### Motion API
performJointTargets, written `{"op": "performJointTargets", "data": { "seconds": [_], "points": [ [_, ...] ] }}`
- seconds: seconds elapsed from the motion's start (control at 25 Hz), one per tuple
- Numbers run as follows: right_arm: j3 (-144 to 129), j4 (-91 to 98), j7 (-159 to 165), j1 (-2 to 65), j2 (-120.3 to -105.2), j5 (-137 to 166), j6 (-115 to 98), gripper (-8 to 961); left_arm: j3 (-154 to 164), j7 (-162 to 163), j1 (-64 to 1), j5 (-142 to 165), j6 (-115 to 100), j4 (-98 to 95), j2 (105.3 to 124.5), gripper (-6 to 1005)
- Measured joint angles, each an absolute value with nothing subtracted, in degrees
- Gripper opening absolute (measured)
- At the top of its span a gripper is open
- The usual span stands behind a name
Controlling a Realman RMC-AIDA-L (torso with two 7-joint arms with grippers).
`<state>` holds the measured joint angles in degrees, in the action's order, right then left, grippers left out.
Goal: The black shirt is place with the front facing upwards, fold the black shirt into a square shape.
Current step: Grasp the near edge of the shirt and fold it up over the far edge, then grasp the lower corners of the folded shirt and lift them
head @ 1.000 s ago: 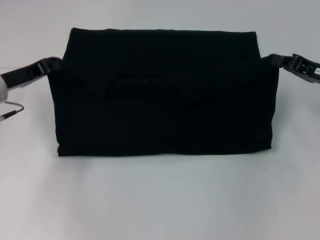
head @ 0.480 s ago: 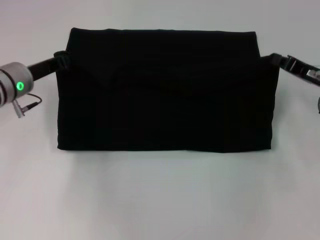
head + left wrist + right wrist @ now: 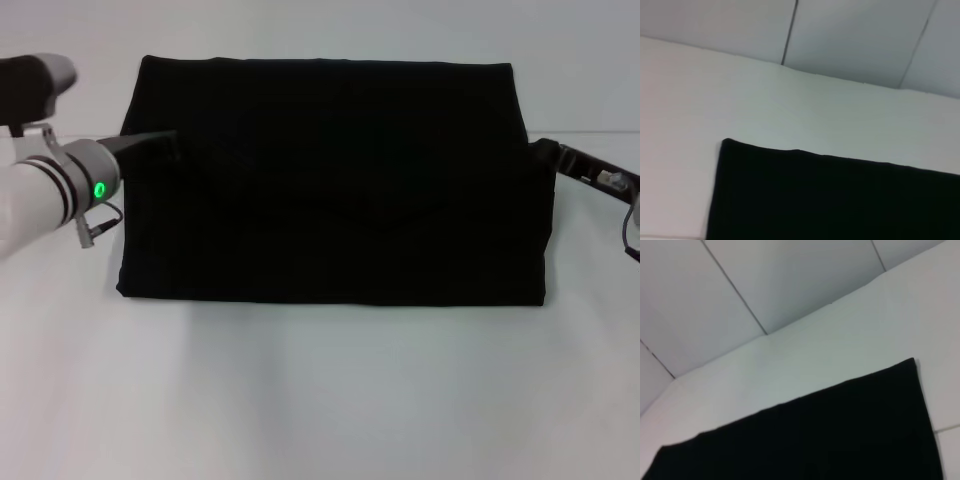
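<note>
One black shirt (image 3: pixel 335 180), folded into a wide rectangle, fills the centre of the head view on the white table (image 3: pixel 320 400); no print shows. Two grippers. Left gripper (image 3: pixel 160 142) sits at the left of the frame, its dark tip over the shirt's upper-left edge; black on black, finger state cannot be told. Right gripper (image 3: pixel 545 152) sits at the right edge, touching the shirt's upper-right side; finger state likewise cannot be told. The left wrist view shows one far shirt corner, the right two; both show table, and a panelled wall (image 3: pixel 850 35) behind.
</note>
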<state>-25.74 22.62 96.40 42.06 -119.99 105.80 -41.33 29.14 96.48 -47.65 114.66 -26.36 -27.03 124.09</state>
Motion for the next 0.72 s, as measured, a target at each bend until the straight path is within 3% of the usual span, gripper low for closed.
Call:
{"op": "performJointTargets", "data": {
  "seconds": [0.28,0.52,0.72],
  "points": [
    [-25.64,21.28,91.25,42.13,-120.15,103.74,-39.86,40,30.71,95.66,-46.56,108.2,-25.11,-26.75,123.96,167],
    [-25.75,21.75,89.4,40.03,-119.68,100.11,-45.37,204,30.53,95.67,-42.04,102.01,-30.72,-29.36,123.59,284],
    [-28.5,24.06,86.87,37.75,-119.34,100.71,-56.76,445,30.75,99.09,-36.75,99.42,-46.15,-30.09,120.96,479]
  ]
}}
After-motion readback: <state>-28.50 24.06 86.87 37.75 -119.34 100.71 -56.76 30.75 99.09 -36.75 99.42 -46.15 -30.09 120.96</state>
